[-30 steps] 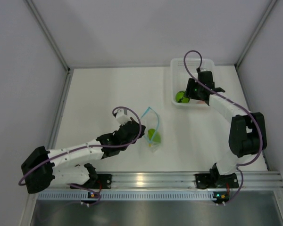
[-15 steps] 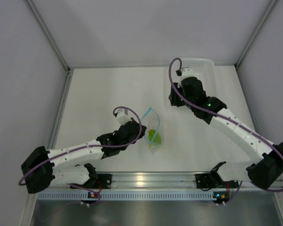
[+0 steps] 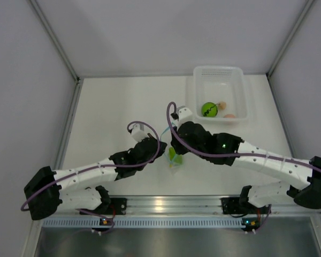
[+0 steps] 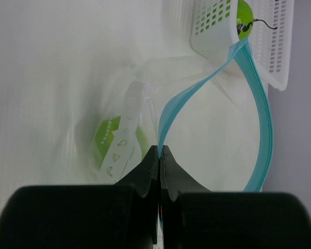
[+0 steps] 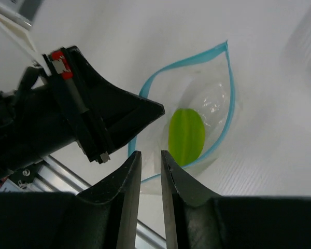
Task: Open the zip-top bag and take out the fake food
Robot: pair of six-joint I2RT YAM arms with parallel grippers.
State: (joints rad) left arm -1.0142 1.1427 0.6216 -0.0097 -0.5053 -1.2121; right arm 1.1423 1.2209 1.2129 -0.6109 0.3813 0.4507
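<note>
The zip-top bag [image 3: 174,163] lies between the arms with its mouth spread open. My left gripper [image 3: 161,151] is shut on the bag's light blue zip strip [image 4: 176,104], pinched at the fingertips [image 4: 160,151]. A lime-green oval [image 5: 186,136] lies inside the bag [image 5: 215,101]. It also shows in the left wrist view [image 4: 101,142], behind a printed label. My right gripper [image 5: 150,154] hovers just above the bag's mouth, jaws a narrow gap apart and empty. A green ball with a zigzag line [image 3: 209,109] and peach bits [image 3: 229,115] lie in the basket.
The white translucent basket [image 3: 242,91] stands at the back right, and its corner shows in the left wrist view [image 4: 212,31]. My left gripper's black fingers [image 5: 119,114] sit close beside the right gripper. Grey walls enclose the table.
My right arm swung from the basket down and left to the bag's mouth, leaving the green ball in the basket. The left gripper held the zip strip and stayed put.
</note>
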